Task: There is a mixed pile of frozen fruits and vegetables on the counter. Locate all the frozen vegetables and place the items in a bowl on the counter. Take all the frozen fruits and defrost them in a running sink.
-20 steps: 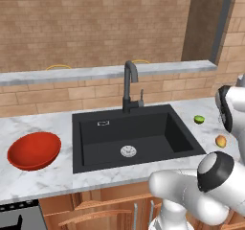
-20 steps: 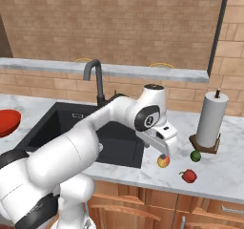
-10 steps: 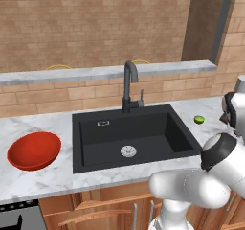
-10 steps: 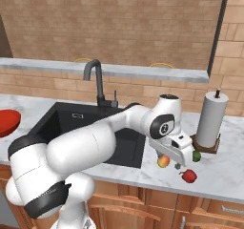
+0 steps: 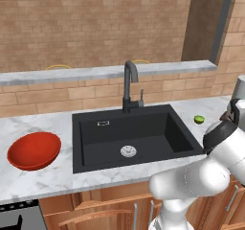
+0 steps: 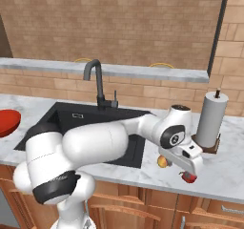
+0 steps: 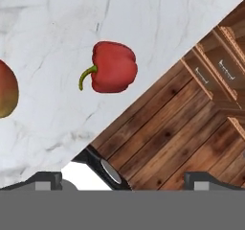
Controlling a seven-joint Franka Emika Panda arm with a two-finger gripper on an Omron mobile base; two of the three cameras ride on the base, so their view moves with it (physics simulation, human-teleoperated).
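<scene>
The counter is smooth white marble. The pepper looks shiny. The sink is matt black. The cabinets are wood.

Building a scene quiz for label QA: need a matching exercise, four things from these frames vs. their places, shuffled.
Things:
1. red bowl
2. red pepper
3. lime
4. paper towel roll

Places:
A. counter right of the sink, toward the back
B. standing on a holder by the brick wall
C. counter left of the sink
D. near the counter's front edge, below the gripper

Pairs: 1-C, 2-D, 3-A, 4-B
</scene>
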